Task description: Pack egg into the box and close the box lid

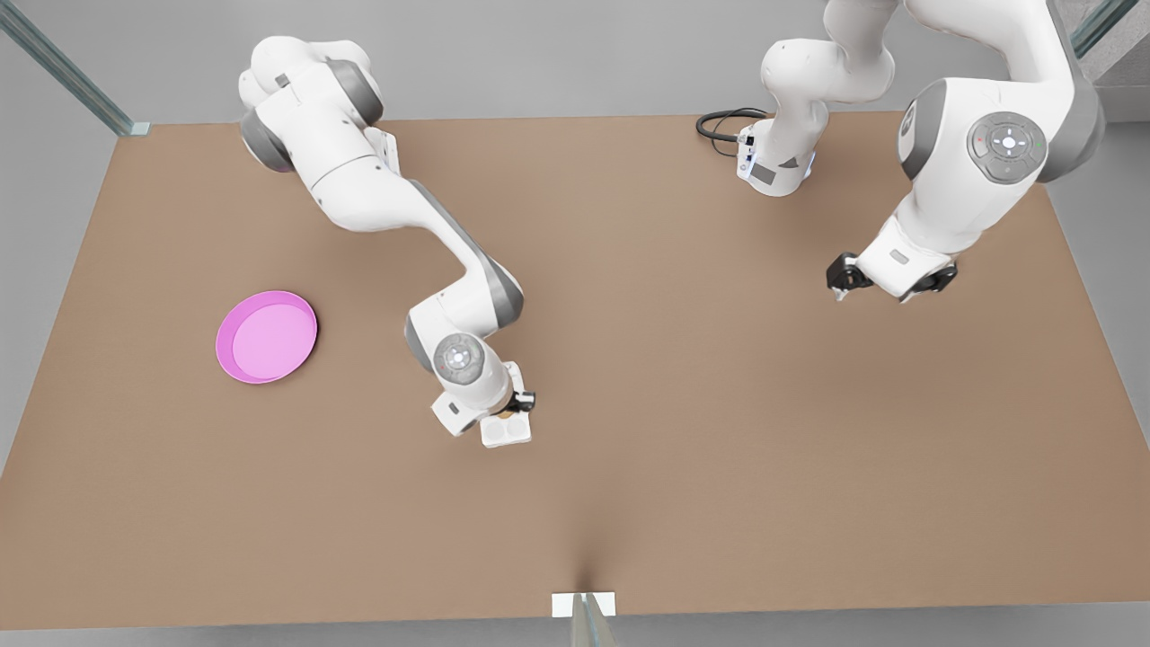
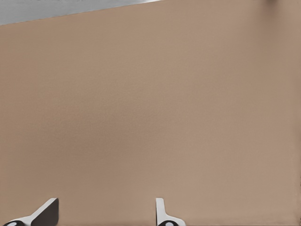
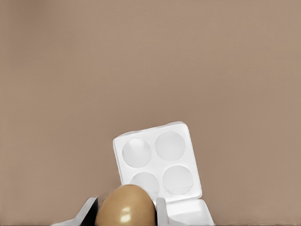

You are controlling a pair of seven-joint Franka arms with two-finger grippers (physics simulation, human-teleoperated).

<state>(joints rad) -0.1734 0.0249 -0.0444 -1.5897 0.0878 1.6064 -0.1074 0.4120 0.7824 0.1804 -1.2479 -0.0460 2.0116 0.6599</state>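
- The egg (image 3: 125,205) sits clamped between the two fingers (image 3: 161,212) of the right gripper (image 3: 126,213), held above the box (image 3: 158,159).
- In the front view the egg (image 1: 506,416) shows as a small tan spot at the right gripper (image 1: 512,412), directly at the edge of the box (image 1: 505,432).
- The box lies open on the table (image 1: 683,359), its four round cups bare and white.
- The lid (image 3: 190,213) lies folded back beside the cups, on the side nearest the gripper in the right wrist view.
- The pink plate (image 1: 267,336) rests well apart from the box, toward the front view's left.
- The left gripper (image 1: 889,279) hangs over the table at the front view's right, far from the box; that arm waits.
- In the left wrist view the left gripper (image 2: 103,214) has its fingers (image 2: 162,214) spread apart with nothing between them, over bare table (image 2: 150,108).
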